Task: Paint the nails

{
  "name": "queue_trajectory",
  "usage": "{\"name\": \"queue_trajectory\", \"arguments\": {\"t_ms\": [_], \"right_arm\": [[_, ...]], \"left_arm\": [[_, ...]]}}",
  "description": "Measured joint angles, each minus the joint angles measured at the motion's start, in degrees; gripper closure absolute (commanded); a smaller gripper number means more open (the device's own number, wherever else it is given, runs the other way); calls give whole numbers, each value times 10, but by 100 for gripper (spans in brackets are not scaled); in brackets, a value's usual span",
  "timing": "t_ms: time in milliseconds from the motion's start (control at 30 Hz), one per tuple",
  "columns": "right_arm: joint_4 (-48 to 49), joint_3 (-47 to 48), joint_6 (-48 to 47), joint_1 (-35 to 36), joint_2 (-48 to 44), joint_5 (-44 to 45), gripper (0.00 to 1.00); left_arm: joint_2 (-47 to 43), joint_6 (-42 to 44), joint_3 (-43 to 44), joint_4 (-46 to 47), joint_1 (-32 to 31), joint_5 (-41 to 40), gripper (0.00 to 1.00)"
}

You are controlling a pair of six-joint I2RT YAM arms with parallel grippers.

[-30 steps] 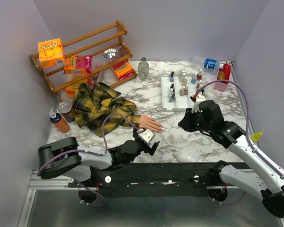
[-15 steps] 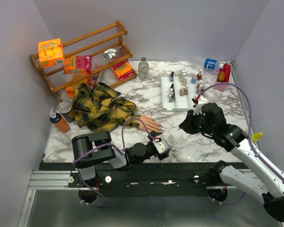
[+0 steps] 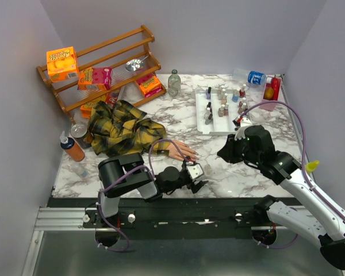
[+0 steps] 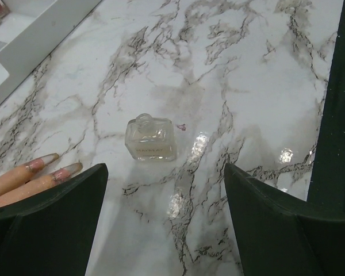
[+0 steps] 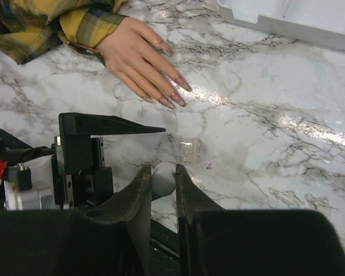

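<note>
Top view: the mannequin hand projects from the plaid sleeve at centre-left of the frame, palm down on the marble table, and the nails point toward lower right. The left gripper lies low over the table just below and right of the nails, clear of them, fingers spread. The right gripper hangs to the right of the nails, apart from them; its finger gap is not legible here. Left wrist view: the two fingers stand wide apart at lower left and lower right, holding nothing. Two nails show at the left edge, just above the left-hand finger. A small clear bottle stands upright at centre frame, beyond the tips, untouched. A white tray fills the upper left corner. Right wrist view: the nails lie at upper centre, well above the right fingers, which are drawn nearly together at bottom centre on a pale round piece of unidentifiable kind. Only this view shows that piece; the bottle sits just above and right of it, between nails and fingertips.
</note>
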Motion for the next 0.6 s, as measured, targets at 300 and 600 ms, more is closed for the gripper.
{"name": "queue_trajectory", "arguments": {"t_ms": [300, 600], "right_arm": [[0, 0, 0, 0, 2, -2, 99], [0, 0, 0, 0, 7, -3, 99]], "left_arm": [[20, -37, 23, 5, 29, 67, 9], [54, -51, 49, 5, 43, 97, 11]]}}
